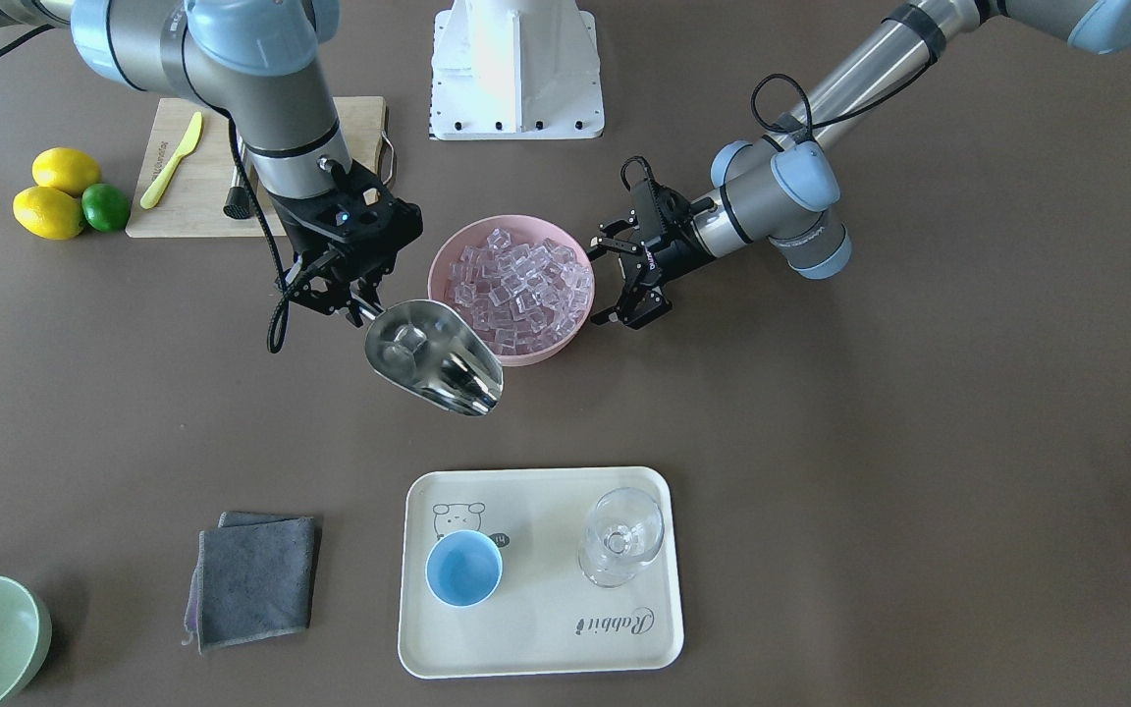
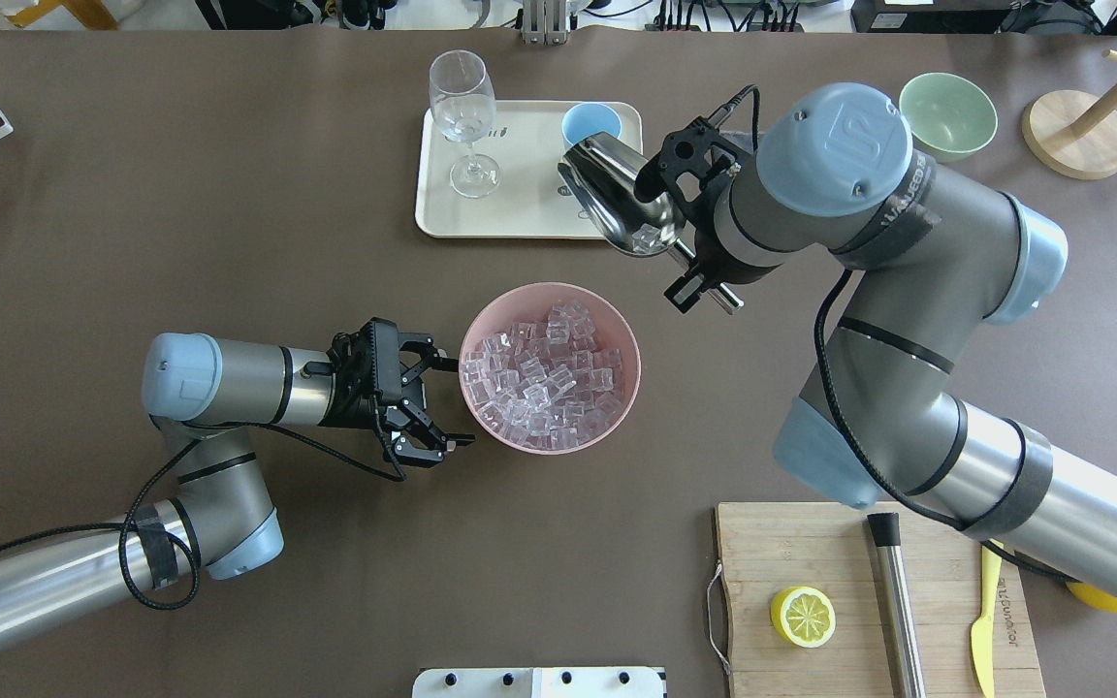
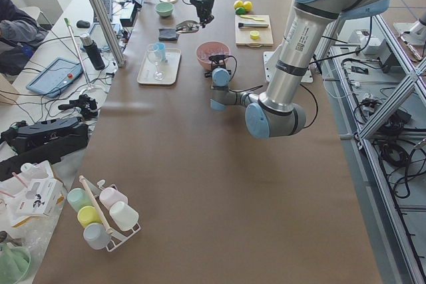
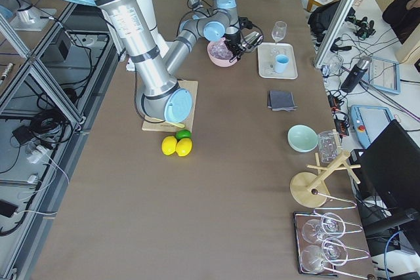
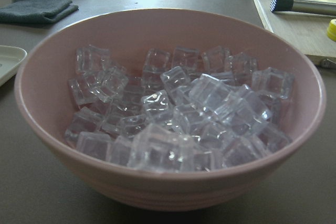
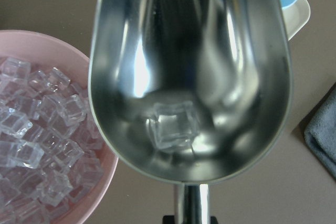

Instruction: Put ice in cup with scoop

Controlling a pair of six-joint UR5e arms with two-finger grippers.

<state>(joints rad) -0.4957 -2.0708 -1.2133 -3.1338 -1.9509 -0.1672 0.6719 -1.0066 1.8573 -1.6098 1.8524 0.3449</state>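
Roughly halfway from my seat: left gripper [image 2: 444, 402] spread beside the pink ice bowl [image 1: 441, 263], right gripper [image 1: 357, 302] pinching the scoop [image 1: 433, 358] by its handle between bowl and tray [image 1: 546, 638], blue cup [image 1: 464, 568] empty, and I think just one ice cube [image 6: 172, 124] aboard.

The brown desk [image 2: 229, 213] carries a pink bowl [image 2: 520, 299] at its middle. On the far side sit a cream tray [image 2: 520, 208] and, further right, a pale-green bowl [image 2: 947, 114], with a folded grey cloth [image 1: 256, 577] between them. Near right lies a wooden board [image 2: 811, 543]. Just right of it, two lemons [image 1: 48, 213] and a lime [image 1: 105, 207] touch one another.
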